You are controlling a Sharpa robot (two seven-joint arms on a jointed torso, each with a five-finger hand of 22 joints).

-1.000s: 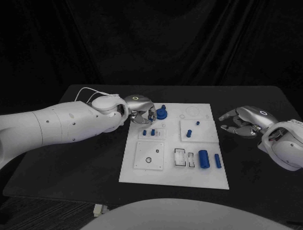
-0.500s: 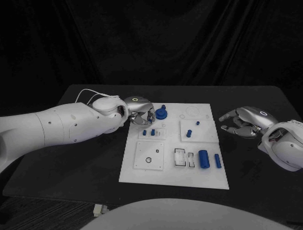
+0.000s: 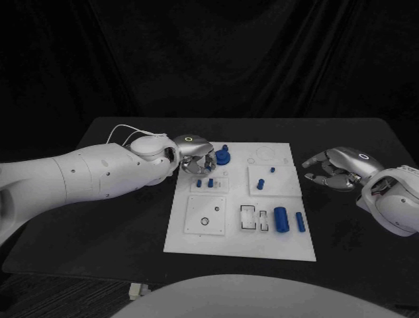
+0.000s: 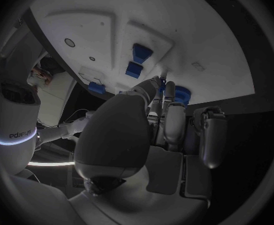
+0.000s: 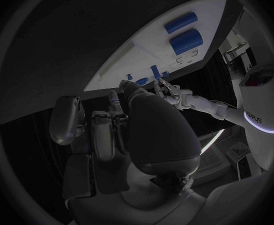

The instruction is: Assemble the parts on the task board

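Hovering over task board (image 3: 239, 246) far-left corner, left hand (image 3: 196, 154) fingers curled beside blue round part (image 3: 222, 156), grip unclear. Right hand (image 3: 338, 168) off board's right edge over bare tabletop (image 3: 352, 232), fingers curled, holding nothing.

Left arm (image 3: 71, 175), entering from the left edge of the frame: smooth white rounded shell, several small dark screw holes along the forearm. Thin pale cable (image 3: 123, 129) loops above the wrist. Silver many-fingered left hand (image 3: 195, 154), metallic dome at the back carrying a small ring mark, possibly lit. Right arm (image 3: 405, 202) at the right edge: same white casing, bulbous segments. Silver right hand (image 3: 335, 169), glossy grey-silver plates, also a small ring mark on top.
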